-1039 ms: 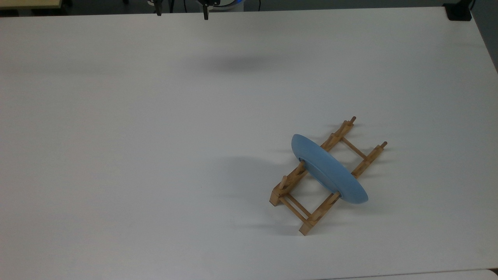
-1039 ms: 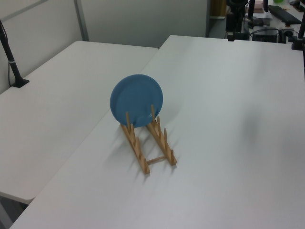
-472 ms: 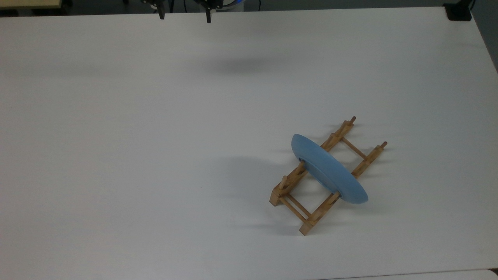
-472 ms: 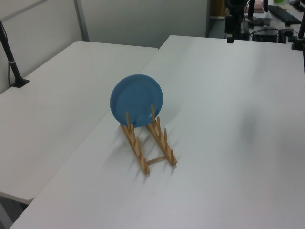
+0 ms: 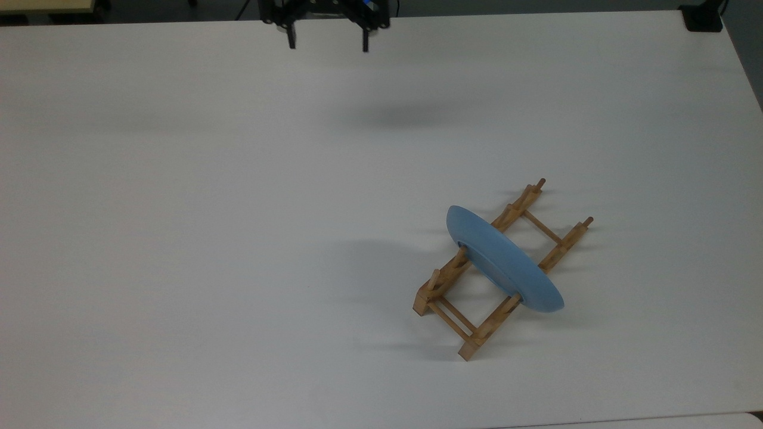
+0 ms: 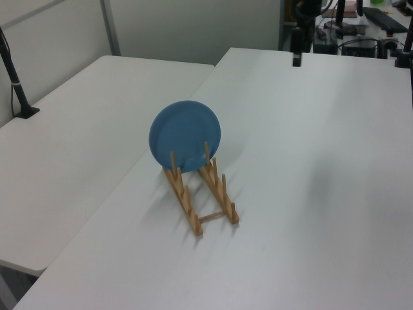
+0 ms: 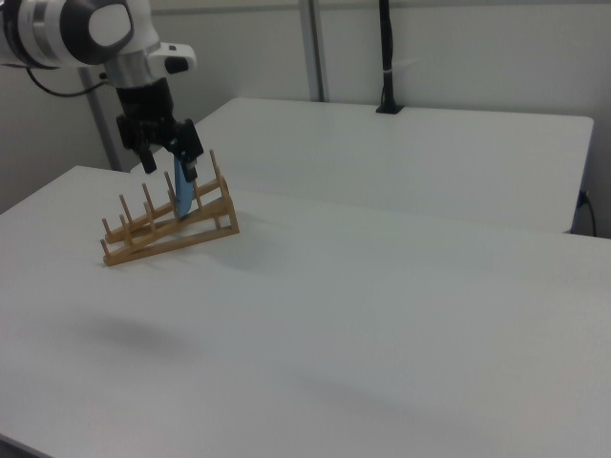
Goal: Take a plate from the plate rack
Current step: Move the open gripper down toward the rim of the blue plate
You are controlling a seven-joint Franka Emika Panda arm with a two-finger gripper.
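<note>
The plate (image 5: 503, 260) is round, light blue and matte, shallow with a raised rim. It stands on edge in the plate rack (image 5: 499, 271), leaning between upright pegs. In the top view it shows nearly edge-on, running from 10 o'clock to 4 o'clock across both rails. In the left view its broad face (image 6: 185, 135) is turned to the camera, with two pegs crossing its lower part. The rack is light-brown wood: two parallel notched rails with short pegs, joined by thin dowels (image 5: 452, 316); in the right view it rises toward the right view's right (image 7: 170, 225), the plate (image 7: 184, 197) a thin blue sliver in it.

The worktop (image 5: 238, 208) is plain matte white. The rack sits toward 4 o'clock of its middle in the top view. The gripper (image 5: 328, 43) hangs at 12 o'clock by the far edge, well apart from the plate, jaws spread wide and holding nothing.

A second white table (image 6: 84, 129) adjoins at the left view's left, grey partition walls (image 6: 193, 29) behind, with a black pole (image 6: 14, 81) clamped at its edge.
</note>
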